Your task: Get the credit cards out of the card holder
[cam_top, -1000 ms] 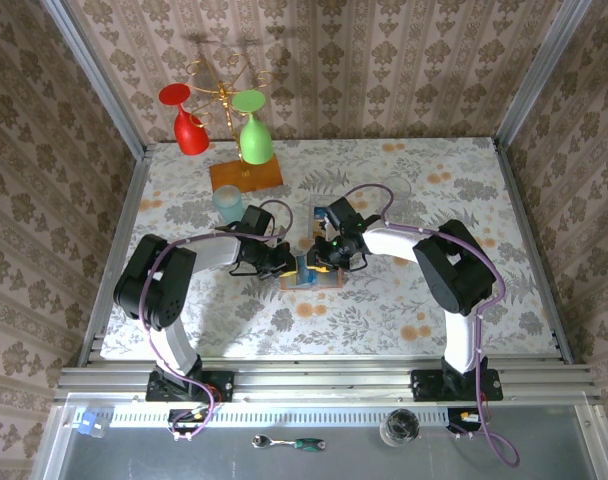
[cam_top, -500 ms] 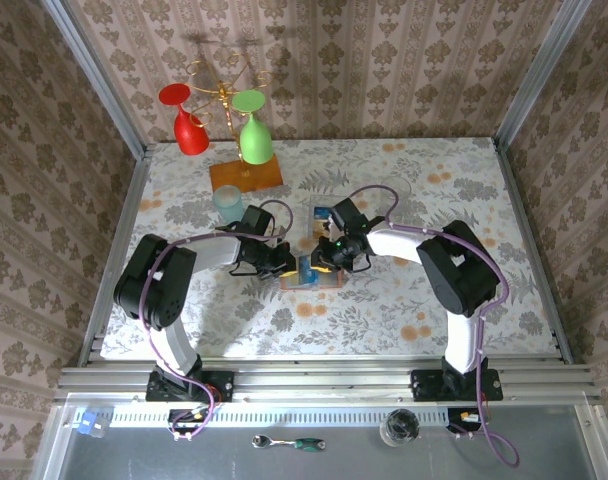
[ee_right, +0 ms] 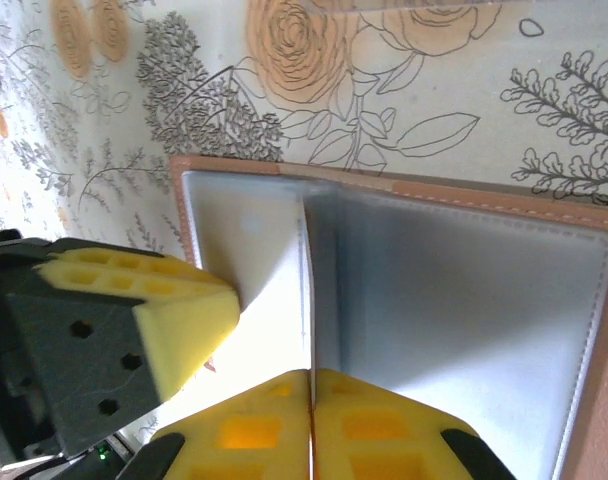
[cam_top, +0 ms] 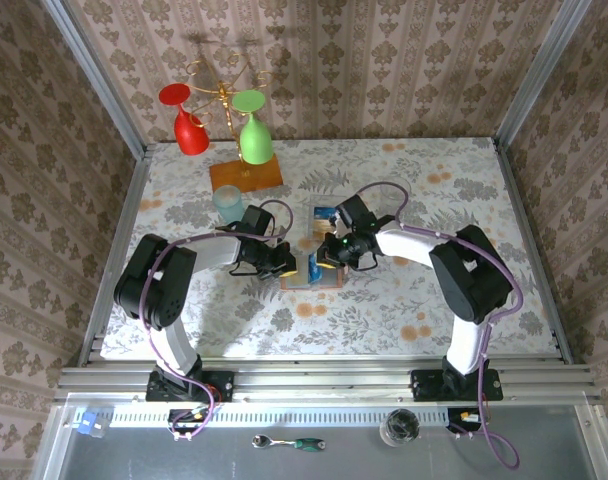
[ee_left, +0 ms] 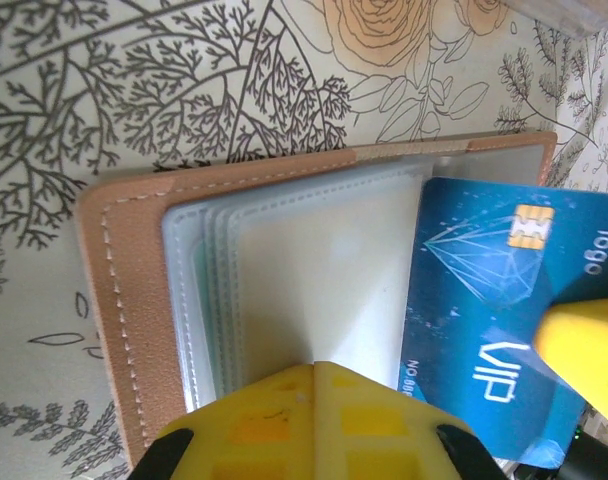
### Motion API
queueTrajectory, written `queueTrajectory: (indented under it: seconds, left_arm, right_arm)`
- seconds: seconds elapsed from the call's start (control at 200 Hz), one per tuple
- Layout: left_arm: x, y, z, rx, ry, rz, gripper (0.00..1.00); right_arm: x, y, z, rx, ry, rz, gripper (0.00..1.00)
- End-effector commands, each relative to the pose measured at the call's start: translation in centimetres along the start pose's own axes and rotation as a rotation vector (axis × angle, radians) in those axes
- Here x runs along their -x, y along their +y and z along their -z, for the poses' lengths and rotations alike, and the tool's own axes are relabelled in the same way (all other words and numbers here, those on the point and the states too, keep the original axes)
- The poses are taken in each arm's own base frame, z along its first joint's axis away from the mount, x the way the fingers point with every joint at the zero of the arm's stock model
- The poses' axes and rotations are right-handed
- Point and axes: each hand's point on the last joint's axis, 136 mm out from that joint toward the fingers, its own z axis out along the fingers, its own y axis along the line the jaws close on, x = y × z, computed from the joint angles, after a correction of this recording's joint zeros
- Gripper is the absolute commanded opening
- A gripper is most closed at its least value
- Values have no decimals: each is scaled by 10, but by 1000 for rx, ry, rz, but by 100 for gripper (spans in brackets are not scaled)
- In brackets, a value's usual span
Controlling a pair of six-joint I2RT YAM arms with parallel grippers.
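We see two arms of one build: the left arm [cam_top: 149,290] and the right arm [cam_top: 464,280] pair bulky black joint housings with white tubular links. A purple-grey cable [cam_top: 379,188] runs along each arm, down to a black base plate [cam_top: 189,385]. Up close, the left gripper [ee_left: 314,368] and the right gripper [ee_right: 311,378] carry yellow finger pads moulded with square recesses, and the left one's black housing is drilled with round holes.

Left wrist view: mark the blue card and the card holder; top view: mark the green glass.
blue card [ee_left: 489,290], left wrist view, its printed face.
card holder [ee_left: 124,300], left wrist view, its stitched tan leather edge.
green glass [cam_top: 255,140], top external view, its bowl.
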Motion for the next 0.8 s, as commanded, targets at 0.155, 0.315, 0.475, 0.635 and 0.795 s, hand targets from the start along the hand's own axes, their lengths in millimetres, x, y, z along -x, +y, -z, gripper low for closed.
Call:
queueTrajectory:
  seconds: [0.155, 0.315, 0.475, 0.635, 0.795]
  left_arm:
    - [18, -24, 16, -45, -48, -19, 0]
    - [26, -28, 27, -61, -82, -14, 1]
    - [28, -20, 33, -44, -95, 1, 2]
    - [35, -6, 42, -31, -113, 31, 2]
    - [38, -1, 46, -33, -119, 43, 2]
  right_arm:
    - [11, -3, 28, -80, -20, 74, 5]
    - [20, -5, 42, -128, -17, 244, 4]
    - [27, -7, 54, -225, 49, 512, 4]
    - [37, -11, 67, -320, 134, 797, 3]
    - [53, -4, 81, -381, 187, 1075, 2]
